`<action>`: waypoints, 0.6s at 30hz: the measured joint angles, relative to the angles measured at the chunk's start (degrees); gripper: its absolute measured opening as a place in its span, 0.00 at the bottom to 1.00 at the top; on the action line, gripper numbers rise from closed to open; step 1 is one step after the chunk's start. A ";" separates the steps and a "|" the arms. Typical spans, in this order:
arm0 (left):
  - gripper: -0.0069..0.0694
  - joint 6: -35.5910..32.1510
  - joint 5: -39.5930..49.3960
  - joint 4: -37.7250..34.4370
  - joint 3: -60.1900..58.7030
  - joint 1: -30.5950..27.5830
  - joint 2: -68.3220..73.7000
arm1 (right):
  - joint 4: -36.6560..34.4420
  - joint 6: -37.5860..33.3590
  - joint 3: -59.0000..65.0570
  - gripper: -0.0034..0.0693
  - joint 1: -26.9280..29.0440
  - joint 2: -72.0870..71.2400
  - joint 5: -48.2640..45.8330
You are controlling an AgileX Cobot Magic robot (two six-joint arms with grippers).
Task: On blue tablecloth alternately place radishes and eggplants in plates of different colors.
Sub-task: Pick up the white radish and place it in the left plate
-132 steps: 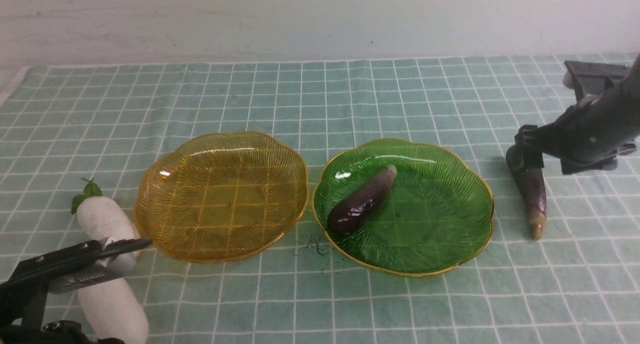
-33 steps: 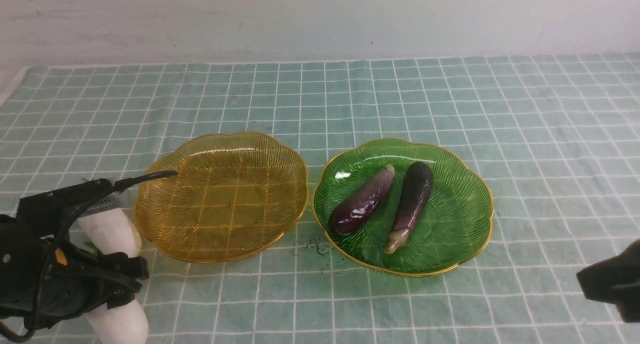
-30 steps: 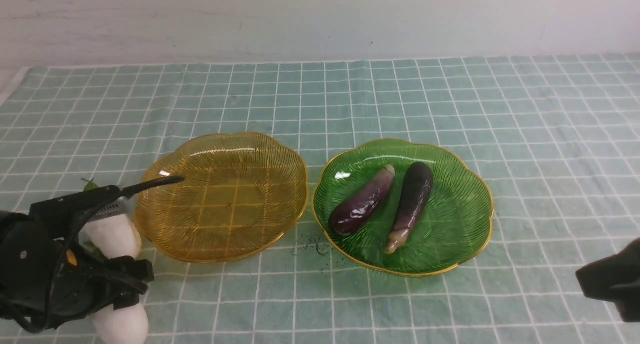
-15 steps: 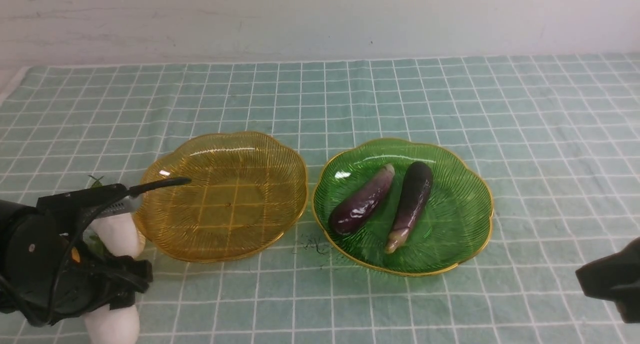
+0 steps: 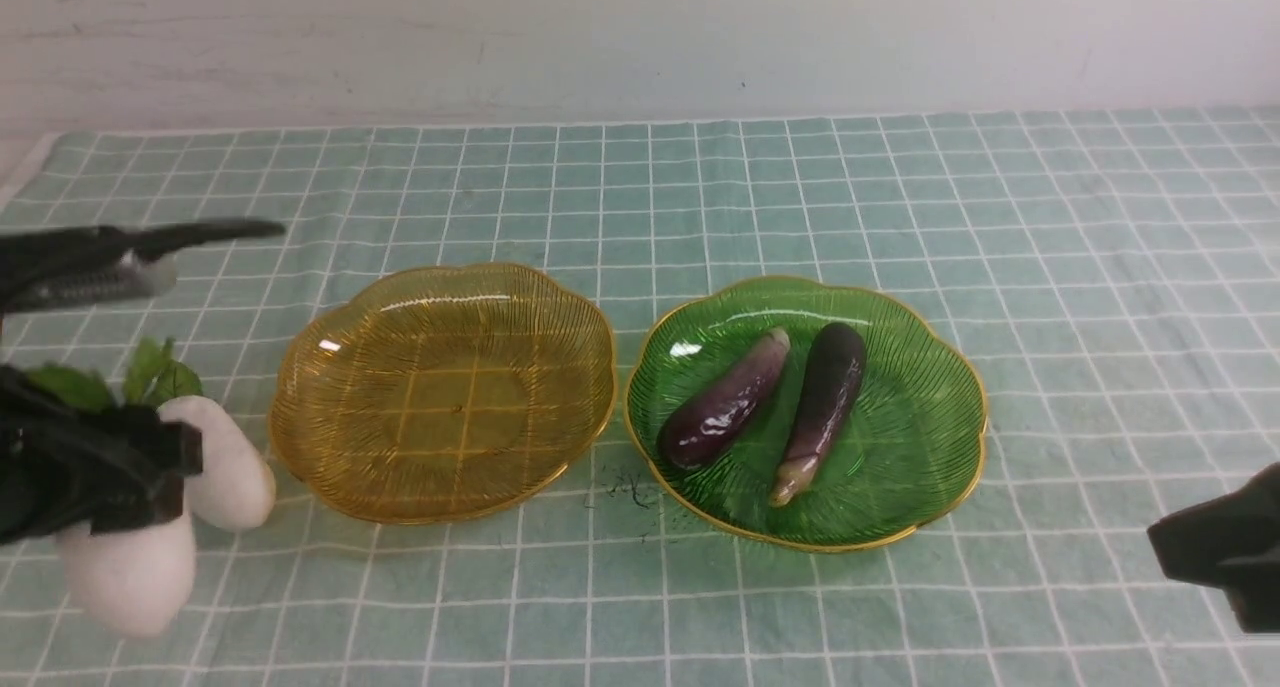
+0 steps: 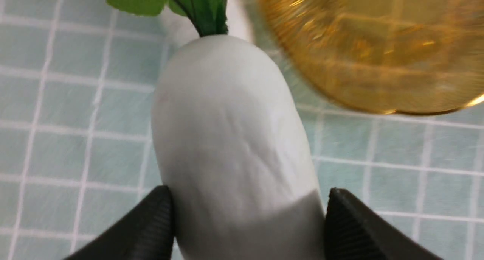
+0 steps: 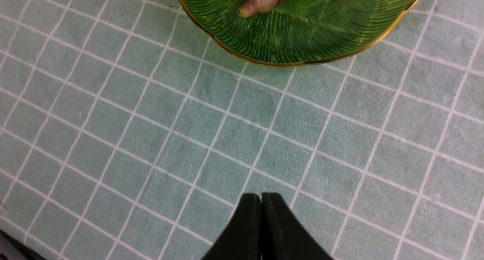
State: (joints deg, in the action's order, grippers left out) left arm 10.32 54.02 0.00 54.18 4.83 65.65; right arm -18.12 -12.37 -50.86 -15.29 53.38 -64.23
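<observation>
My left gripper (image 5: 170,352) is shut on a white radish (image 5: 125,567) and holds it off the blue tablecloth (image 5: 700,197), left of the empty amber plate (image 5: 450,397). In the left wrist view the fingers (image 6: 159,210) clamp the radish (image 6: 227,131), leafy end pointing away. The second radish (image 5: 230,462) lies on the cloth beside the amber plate. Two purple eggplants (image 5: 725,399) (image 5: 825,402) lie side by side in the green plate (image 5: 900,467). My right gripper (image 5: 1215,557) is shut and empty over bare cloth, near the green plate's front rim (image 7: 302,36).
The amber plate's edge (image 6: 378,52) shows just beyond the held radish. A small dark scribble (image 5: 630,489) marks the cloth between the plates. A pale wall runs along the cloth's far edge.
My left gripper has risen and moved left with the radish, lifting it off the cloth; the second radish now shows uncovered. The right arm has also moved.
</observation>
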 joint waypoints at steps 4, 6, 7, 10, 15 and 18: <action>0.69 -7.83 -0.52 -8.26 4.83 0.00 5.25 | 0.00 0.00 0.00 0.03 0.00 0.00 1.49; 0.69 -10.32 -1.98 -13.12 6.96 0.00 9.30 | 0.00 0.00 0.00 0.03 0.00 0.00 1.84; 0.69 -11.56 -3.27 -16.11 8.37 0.00 12.21 | 0.00 0.00 0.00 0.03 0.00 0.00 1.90; 0.69 -12.54 -6.60 -19.41 11.42 0.00 19.90 | 0.00 0.00 0.26 0.03 0.00 0.00 2.02; 0.69 -12.59 -10.69 -20.71 15.55 0.00 30.23 | 0.00 0.00 0.58 0.03 0.00 0.00 1.83; 0.69 -12.64 -11.61 -20.85 17.08 0.00 33.62 | 0.00 0.00 0.58 0.03 0.00 0.00 1.83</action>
State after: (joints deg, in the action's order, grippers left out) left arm -2.33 42.41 -20.85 71.25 4.83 99.26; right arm -18.12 -12.37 -50.28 -15.29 53.38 -62.40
